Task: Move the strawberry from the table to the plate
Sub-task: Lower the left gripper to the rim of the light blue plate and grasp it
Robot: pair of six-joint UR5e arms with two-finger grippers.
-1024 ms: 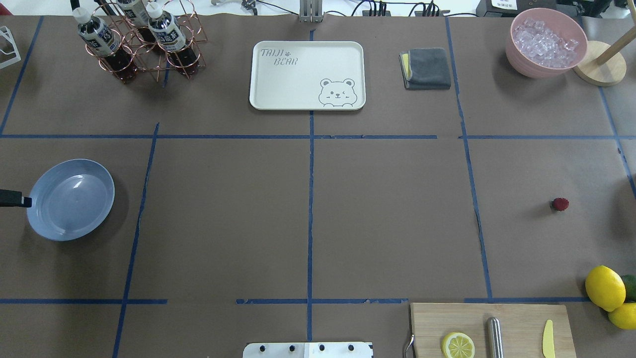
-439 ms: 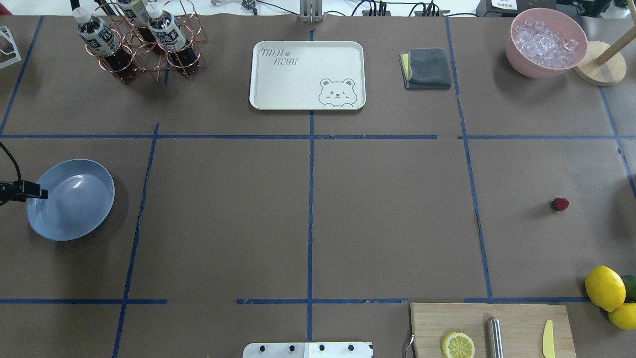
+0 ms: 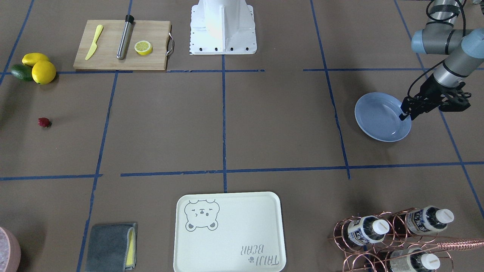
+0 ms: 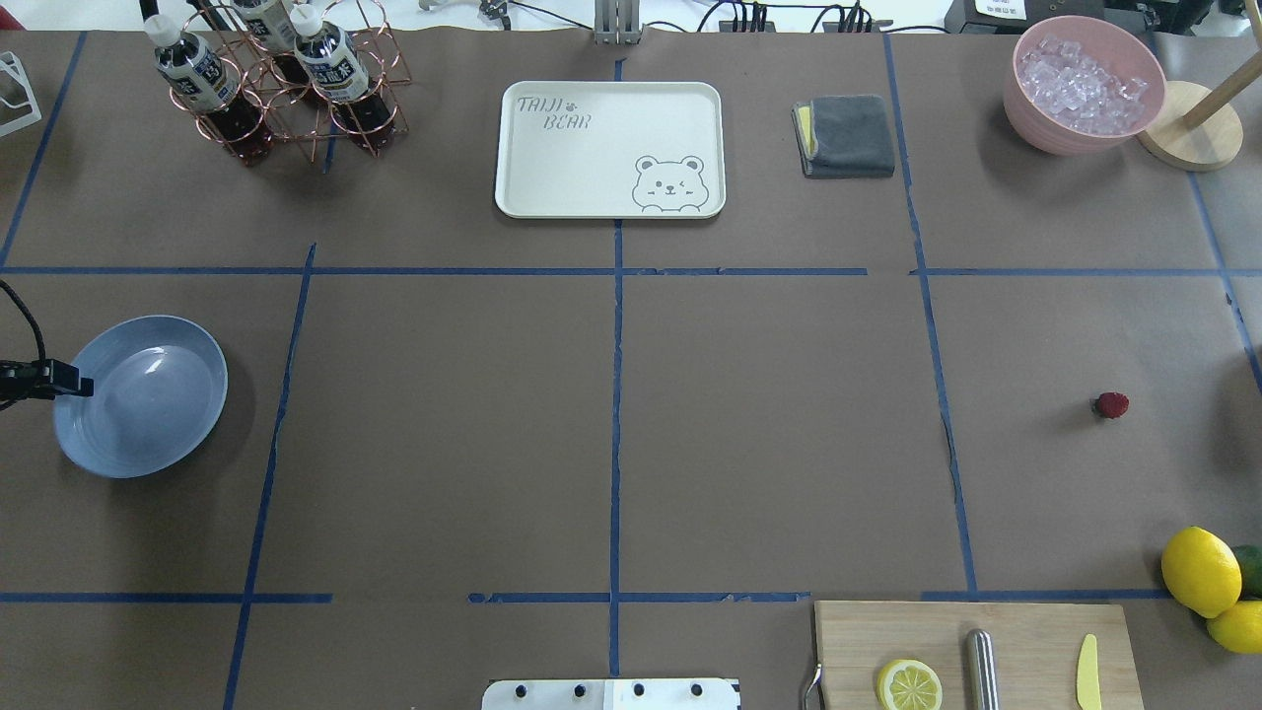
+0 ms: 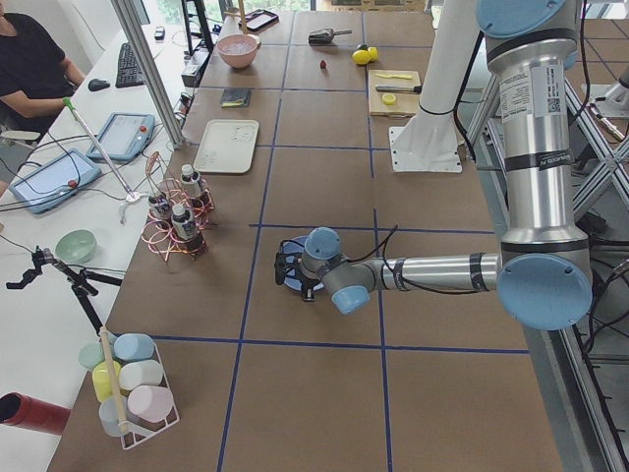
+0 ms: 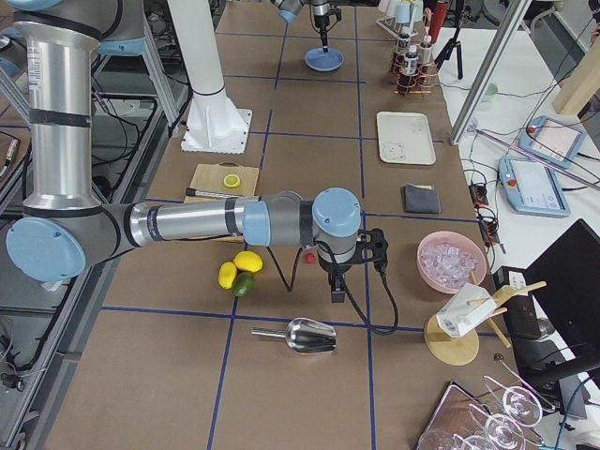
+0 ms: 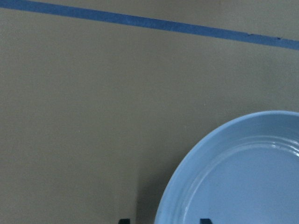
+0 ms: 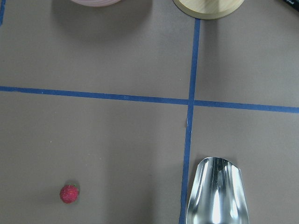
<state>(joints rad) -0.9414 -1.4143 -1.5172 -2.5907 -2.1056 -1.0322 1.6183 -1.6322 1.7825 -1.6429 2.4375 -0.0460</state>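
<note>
The strawberry (image 4: 1111, 405) is a tiny dark-red berry lying alone on the brown-paper table (image 4: 769, 434), far right; it also shows in the front view (image 3: 44, 122) and low left in the right wrist view (image 8: 69, 193). The light-blue plate (image 4: 140, 394) sits empty at the far left. My left gripper (image 3: 404, 114) hangs at the plate's outer rim (image 7: 243, 172), half open and closing, one fingertip (image 7: 124, 220) outside the rim and one over the plate. My right gripper (image 6: 336, 292) shows only in the exterior right view, beside the strawberry (image 6: 308, 256); it is wide open.
A metal scoop (image 8: 217, 191) lies right of the strawberry. Lemons and a lime (image 4: 1200, 570) sit nearer the robot, beside a cutting board (image 4: 1025, 631) with a lemon half, rod and knife. A pink ice bowl (image 4: 1085, 84), grey cloth (image 4: 845, 135), bear tray (image 4: 609, 148) and bottle rack (image 4: 276, 79) line the far edge.
My left gripper has moved rightwards and slightly away from the robot, in over the plate's outer rim, and has since held almost still. Plate and strawberry have not moved.
</note>
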